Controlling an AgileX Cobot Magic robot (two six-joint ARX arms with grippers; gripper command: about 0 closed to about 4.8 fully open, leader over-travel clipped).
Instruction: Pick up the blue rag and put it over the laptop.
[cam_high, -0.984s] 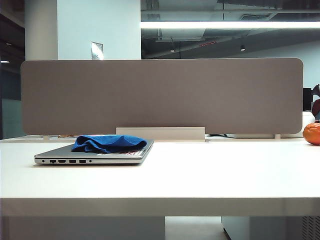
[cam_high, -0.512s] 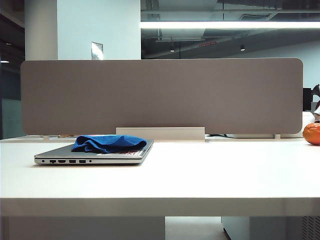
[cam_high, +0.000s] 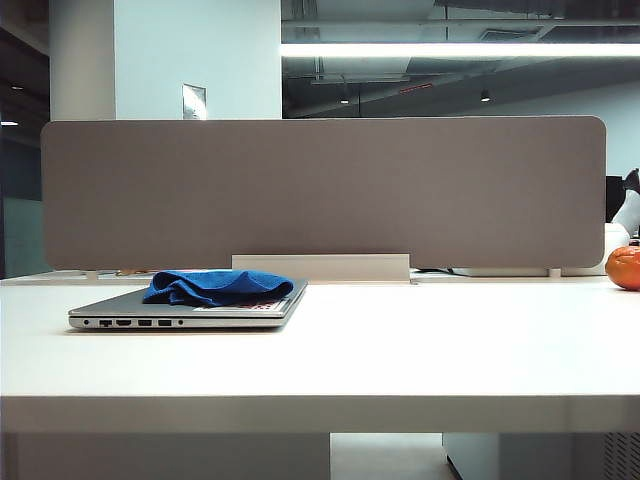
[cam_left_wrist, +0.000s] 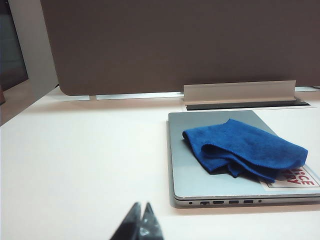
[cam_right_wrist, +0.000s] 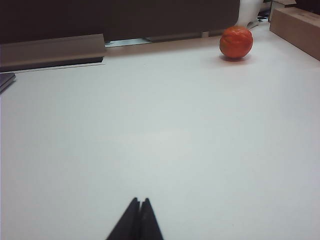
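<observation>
Rag (cam_left_wrist: 245, 149) lies bunched on the laptop (cam_left_wrist: 200, 175) near the tabletop's (cam_high: 400, 350) back-left edge, left claw (cam_left_wrist: 141, 221) and right claw (cam_right_wrist: 138, 216) both clenched, empty, above bare tabletop.

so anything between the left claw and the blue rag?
Nothing visible. The left claw, shut, sits over bare table short of the laptop; the blue rag already lies bunched on its lid. The right claw, shut, is elsewhere.

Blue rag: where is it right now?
The blue rag lies bunched on the closed laptop, left side of the table in the exterior view, covering only part of the lid beside the sticker; neither gripper touches it.
</observation>
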